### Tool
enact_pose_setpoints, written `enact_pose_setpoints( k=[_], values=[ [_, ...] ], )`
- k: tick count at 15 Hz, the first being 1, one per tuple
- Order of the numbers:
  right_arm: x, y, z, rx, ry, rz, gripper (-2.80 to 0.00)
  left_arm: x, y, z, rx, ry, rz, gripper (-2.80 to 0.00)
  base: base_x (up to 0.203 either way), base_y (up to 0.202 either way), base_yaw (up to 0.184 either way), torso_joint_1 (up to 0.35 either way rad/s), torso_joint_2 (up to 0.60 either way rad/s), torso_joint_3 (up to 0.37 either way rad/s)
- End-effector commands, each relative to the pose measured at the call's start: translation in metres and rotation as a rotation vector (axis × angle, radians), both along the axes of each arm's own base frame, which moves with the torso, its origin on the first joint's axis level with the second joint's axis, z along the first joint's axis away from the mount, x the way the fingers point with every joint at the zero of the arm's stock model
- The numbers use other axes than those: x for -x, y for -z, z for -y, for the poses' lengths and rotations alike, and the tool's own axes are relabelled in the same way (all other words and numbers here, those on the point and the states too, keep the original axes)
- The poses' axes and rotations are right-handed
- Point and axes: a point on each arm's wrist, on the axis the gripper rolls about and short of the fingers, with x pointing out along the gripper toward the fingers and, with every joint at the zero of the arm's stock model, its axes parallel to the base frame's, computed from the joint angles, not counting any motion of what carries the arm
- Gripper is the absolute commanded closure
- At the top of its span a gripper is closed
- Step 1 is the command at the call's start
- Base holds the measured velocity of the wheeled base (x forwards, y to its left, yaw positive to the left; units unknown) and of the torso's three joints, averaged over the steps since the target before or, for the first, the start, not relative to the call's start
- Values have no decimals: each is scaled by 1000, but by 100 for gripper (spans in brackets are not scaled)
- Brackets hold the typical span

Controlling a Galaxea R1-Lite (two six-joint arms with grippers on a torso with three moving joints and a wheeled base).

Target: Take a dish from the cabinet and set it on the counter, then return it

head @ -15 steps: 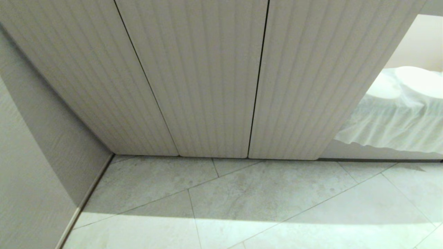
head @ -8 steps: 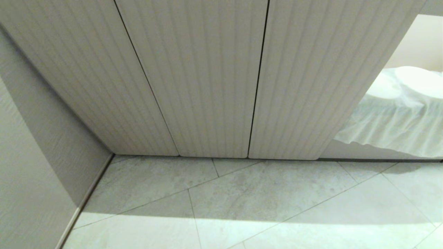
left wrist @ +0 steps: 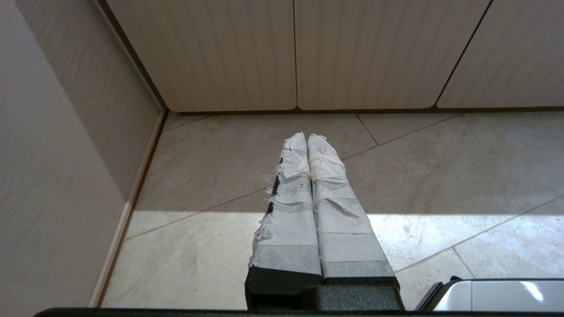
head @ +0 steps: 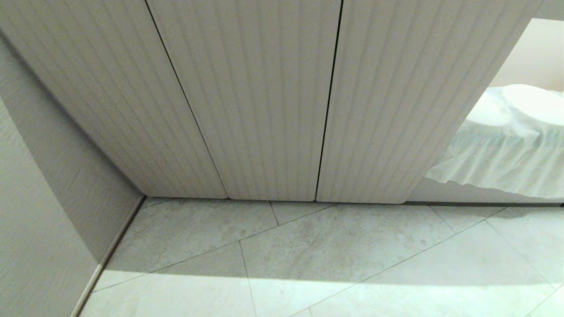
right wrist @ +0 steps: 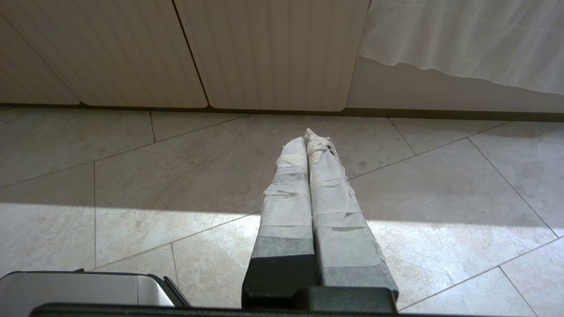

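Facing the cabinet, the robot has not started: all doors are closed. The dish is probably inside, hidden. The left gripper and right gripper hang above the floor, fingers pressed together, empty. Next, one must pull a door open.

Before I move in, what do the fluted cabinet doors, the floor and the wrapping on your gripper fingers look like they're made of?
The pale beige fluted cabinet doors: probably laminated or painted board, matte, with even vertical grooves. The grey tiled floor: stone or ceramic tile, mottled, thin joint lines, slight sheen in sunlight. The left gripper and right gripper, both shut above the floor: fingers wrapped in white tape, likely cloth or paper, frayed and wrinkled.
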Motion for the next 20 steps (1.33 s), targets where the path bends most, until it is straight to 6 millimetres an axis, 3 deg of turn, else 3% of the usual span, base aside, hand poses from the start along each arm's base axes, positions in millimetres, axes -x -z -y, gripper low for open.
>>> enact_pose_setpoints(
  k=[1, 20],
  values=[
    [0, 0, 0, 0, 1, 1, 0, 0, 0, 0, 2, 0, 1, 0, 0, 0, 0, 0, 0, 0],
    [0, 0, 0, 0, 1, 1, 0, 0, 0, 0, 10, -3, 1, 0, 0, 0, 0, 0, 0, 0]
  ],
)
